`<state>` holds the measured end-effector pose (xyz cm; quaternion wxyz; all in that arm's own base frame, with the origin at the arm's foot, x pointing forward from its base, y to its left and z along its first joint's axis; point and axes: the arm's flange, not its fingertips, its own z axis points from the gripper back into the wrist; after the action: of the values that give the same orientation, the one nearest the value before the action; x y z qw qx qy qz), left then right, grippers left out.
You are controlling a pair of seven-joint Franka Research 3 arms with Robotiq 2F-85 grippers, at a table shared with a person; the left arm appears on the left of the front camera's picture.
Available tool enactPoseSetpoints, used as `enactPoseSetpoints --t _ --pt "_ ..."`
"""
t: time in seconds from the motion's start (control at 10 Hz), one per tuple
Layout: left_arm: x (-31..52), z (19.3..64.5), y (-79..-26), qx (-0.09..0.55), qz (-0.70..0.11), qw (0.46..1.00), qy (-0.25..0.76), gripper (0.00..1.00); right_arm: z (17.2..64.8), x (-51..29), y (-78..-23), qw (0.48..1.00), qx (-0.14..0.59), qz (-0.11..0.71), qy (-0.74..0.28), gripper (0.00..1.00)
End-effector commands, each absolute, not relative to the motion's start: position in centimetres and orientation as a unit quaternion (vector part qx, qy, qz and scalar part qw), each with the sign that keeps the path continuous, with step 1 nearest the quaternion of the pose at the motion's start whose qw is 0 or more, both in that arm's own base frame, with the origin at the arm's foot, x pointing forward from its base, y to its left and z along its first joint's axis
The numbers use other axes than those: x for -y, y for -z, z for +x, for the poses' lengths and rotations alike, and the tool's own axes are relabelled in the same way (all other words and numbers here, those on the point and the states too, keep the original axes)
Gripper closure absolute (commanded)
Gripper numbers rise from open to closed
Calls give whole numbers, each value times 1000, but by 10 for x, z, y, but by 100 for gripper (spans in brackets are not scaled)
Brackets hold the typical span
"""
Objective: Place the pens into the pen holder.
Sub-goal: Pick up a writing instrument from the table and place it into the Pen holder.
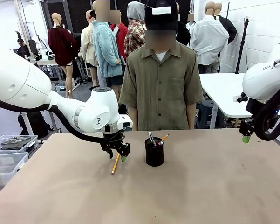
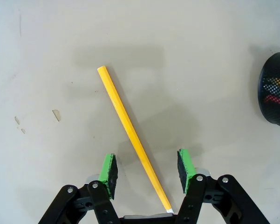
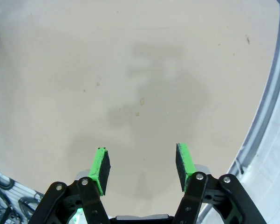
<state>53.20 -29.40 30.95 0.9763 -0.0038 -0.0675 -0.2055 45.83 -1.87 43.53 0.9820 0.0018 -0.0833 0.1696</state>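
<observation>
the left gripper (image 2: 146,169), jaws wide and empty, straddles the yellow pencil (image 2: 129,133), lying upper left to bottom centre of frame; pen holder (image 2: 276,91) at right edge.

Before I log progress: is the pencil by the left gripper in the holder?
Out: the pencil lies flat on the table under the open left gripper.

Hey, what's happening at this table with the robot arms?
The left gripper hangs open over a yellow pencil lying on the table, straddling it without gripping. Beside it stands a black pen holder with a few pens already inside. The right gripper is open and empty. A person stands at the far side.
</observation>
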Motion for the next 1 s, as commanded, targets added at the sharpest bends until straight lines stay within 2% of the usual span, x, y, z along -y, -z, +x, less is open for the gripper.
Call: enactPoseSetpoints --t 0.0,0.3,0.4,0.9 --pt "296 538 -308 66 4 980 187 34 455 20 -432 981 87 -18 -173 28" --pt "295 537 -309 75 3 978 193 94 455 20 -432 981 87 -18 -173 28" --pt "295 536 -310 71 2 978 197 100 455 20 -432 981 87 -18 -173 28" --pt "288 534 -316 63 -12 974 217 100 455 20 -432 981 87 -18 -173 28"
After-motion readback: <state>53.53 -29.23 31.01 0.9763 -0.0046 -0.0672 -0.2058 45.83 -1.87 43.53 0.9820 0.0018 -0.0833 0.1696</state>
